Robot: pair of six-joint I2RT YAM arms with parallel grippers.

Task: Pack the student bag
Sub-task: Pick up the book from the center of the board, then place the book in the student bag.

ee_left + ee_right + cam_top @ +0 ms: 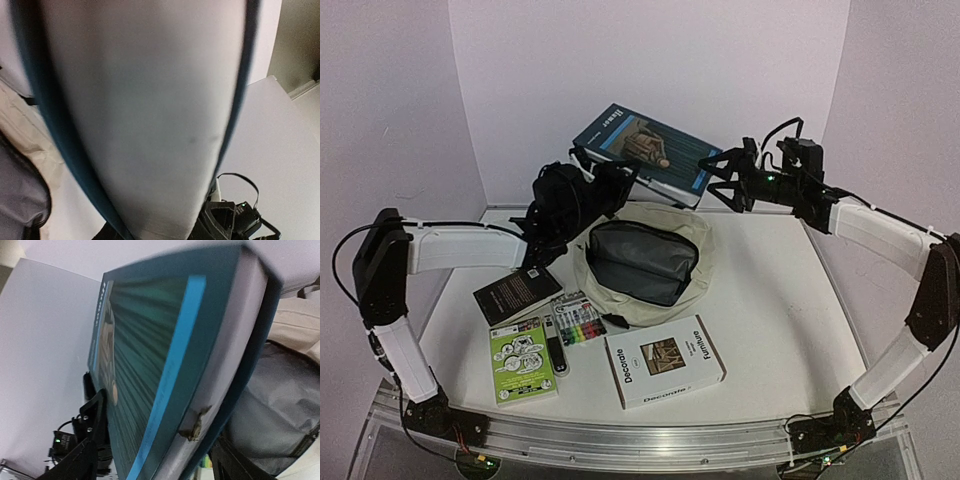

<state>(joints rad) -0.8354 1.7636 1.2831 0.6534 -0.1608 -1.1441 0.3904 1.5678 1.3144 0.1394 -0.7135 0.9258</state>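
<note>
Well, your left pincer gripped the blue book by the middle of its long front edge and held it in the air, tilted, behind and above the bag. In the left wrist view the book's pale page edge filled nearly the whole picture, and the pincer's own fingers were hidden. Your right pincer stood open at the book's right end. In the right wrist view its fingers sat one on either side of the book, each a little apart from the cover.

You had the bag lying in the middle of the surface, just below the book and between the two arms. Its mouth gaped upward, showing the dark grey lining inside a cream fabric rim.

Near you, in front of the bag, lay the other items. A black booklet lay to the left, with a green booklet just in front of it. A pack of coloured markers touched the bag's front left edge. A white Decorate book lay flat, close to the bag's front edge. A slim black-and-white item lay between the green booklet and the markers; I could not tell what it was.
</note>
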